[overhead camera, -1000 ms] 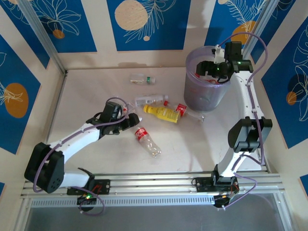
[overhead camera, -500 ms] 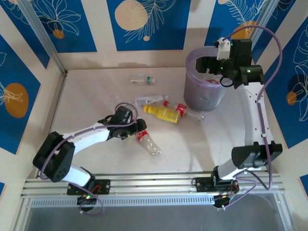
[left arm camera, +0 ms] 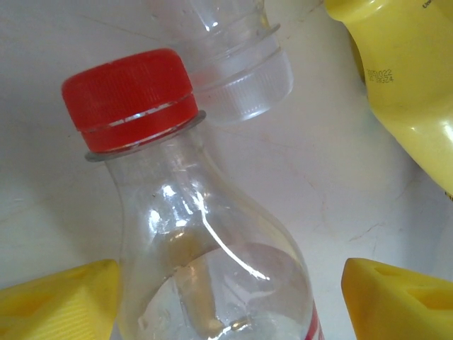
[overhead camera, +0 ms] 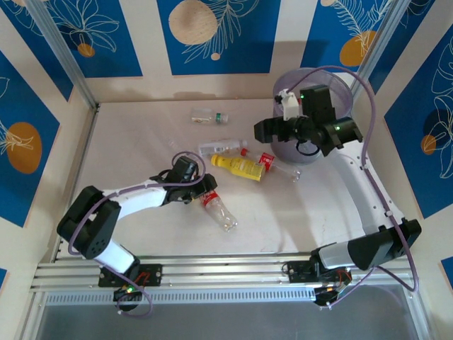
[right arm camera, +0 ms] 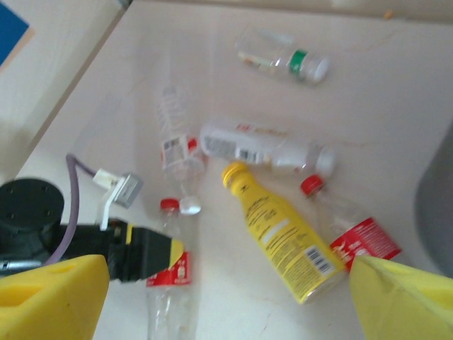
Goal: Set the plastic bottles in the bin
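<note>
A clear bottle with a red cap (left arm camera: 205,234) lies between my left gripper's (left arm camera: 226,301) yellow fingers (left arm camera: 396,297). The jaws stand open around its shoulder, with a gap on the right side. From above, that red-labelled bottle (overhead camera: 216,207) lies at the left gripper (overhead camera: 204,189). The yellow bottle (overhead camera: 239,166), a white-labelled clear one (overhead camera: 223,147), a red-capped one (overhead camera: 274,163) and a green-capped one (overhead camera: 209,117) lie on the table. My right gripper (overhead camera: 263,130) hangs open and empty left of the pale-purple bin (overhead camera: 311,145). Below the right gripper (right arm camera: 226,301) lies the yellow bottle (right arm camera: 280,230).
A small crushed clear bottle (right arm camera: 177,145) lies beside the white-labelled one (right arm camera: 258,145). The bin's wall (right arm camera: 437,212) is at the right edge of the right wrist view. Walls enclose the table on three sides, and an aluminium rail (overhead camera: 226,269) runs along the front.
My right arm swung from over the bin leftwards and now hangs above the table, open. The left gripper slid right until its fingers straddle the red-labelled bottle's neck end.
</note>
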